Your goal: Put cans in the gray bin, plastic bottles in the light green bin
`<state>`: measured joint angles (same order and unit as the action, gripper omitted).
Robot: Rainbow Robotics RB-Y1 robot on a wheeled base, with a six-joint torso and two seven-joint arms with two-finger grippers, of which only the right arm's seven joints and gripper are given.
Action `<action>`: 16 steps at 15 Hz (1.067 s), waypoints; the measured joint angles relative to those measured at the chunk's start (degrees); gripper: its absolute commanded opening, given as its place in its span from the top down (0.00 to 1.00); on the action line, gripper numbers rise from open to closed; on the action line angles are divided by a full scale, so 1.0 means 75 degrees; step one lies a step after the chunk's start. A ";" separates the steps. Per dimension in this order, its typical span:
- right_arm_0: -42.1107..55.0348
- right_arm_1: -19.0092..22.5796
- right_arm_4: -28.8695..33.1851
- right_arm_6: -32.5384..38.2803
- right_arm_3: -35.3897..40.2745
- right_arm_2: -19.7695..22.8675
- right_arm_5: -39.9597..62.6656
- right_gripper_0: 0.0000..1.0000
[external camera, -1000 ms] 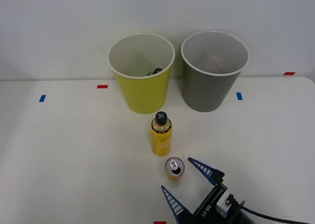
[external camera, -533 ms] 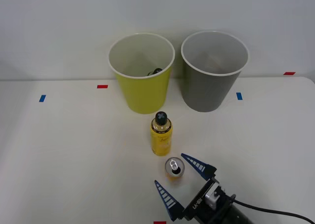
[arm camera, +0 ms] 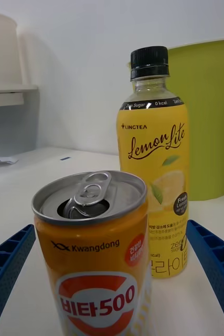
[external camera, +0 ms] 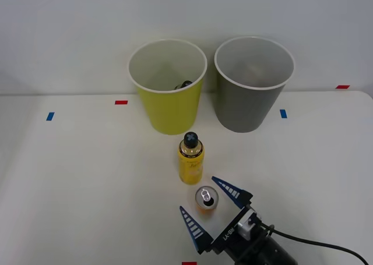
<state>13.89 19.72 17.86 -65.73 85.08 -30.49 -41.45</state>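
A small orange can (external camera: 205, 200) with a silver pull-tab top stands upright on the white table, near the front. My right gripper (external camera: 213, 209) is open, its blue ribbed fingers on either side of the can (arm camera: 95, 257) without touching it. Just behind the can stands a yellow plastic bottle (external camera: 190, 158) with a black cap, also upright (arm camera: 155, 173). The light green bin (external camera: 169, 87) is further back, with a dark object showing inside it. The gray bin (external camera: 253, 84) stands to its right.
Small red and blue tape marks (external camera: 121, 102) dot the white table (external camera: 81, 177). A black cable (external camera: 315, 246) trails from my wrist toward the front right. A white wall lies behind the bins.
My right gripper has moved forward and left, so its open fingers now straddle the can instead of sitting in front and to its right. The can and bottle have not moved.
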 measured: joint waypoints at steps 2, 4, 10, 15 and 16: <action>0.0008 0.0068 -0.0064 -0.0001 0.0004 0.0006 -0.0127 0.00; 0.0048 0.0108 -0.0137 -0.0007 0.0001 0.0008 -0.0200 0.00; 0.0068 0.0100 -0.0081 -0.0134 0.0000 0.0009 -0.0204 0.00; 0.0050 -0.0104 0.0009 -0.0220 0.0000 0.0009 -0.0035 0.00; 0.0048 -0.0170 0.0045 -0.0230 0.0000 0.0004 -0.0029 0.00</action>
<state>14.25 18.44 18.20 -67.46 85.08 -30.46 -41.66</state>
